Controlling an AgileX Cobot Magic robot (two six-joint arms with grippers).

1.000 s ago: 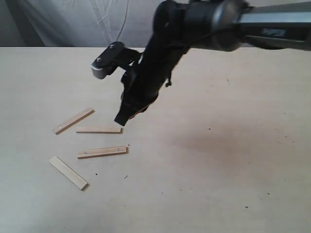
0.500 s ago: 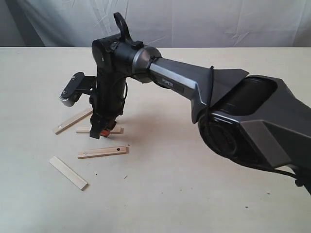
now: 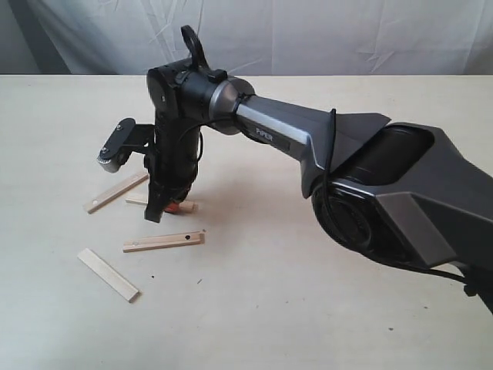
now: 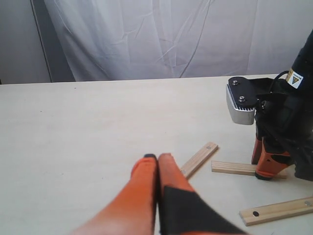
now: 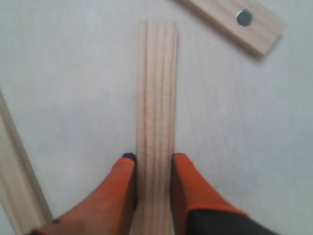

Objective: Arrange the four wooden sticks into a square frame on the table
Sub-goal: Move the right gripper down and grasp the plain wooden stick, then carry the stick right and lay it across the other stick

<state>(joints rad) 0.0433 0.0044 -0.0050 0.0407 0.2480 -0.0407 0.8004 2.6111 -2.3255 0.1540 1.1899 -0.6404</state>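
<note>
On the pale beige worktop (image 3: 254,308), left of centre, the thin pale wooden stick (image 5: 156,83) lies flat. Its long axis runs straight out from the right arm's jaws, which pinch it across its width between the middle and one end. The left arm's jaws, farther off, are pressed shut and empty.

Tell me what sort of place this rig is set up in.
Probably a robotics lab or test bench: a plain pale table, a white cloth hung behind it, and a robot arm working over loose wooden sticks.
</note>
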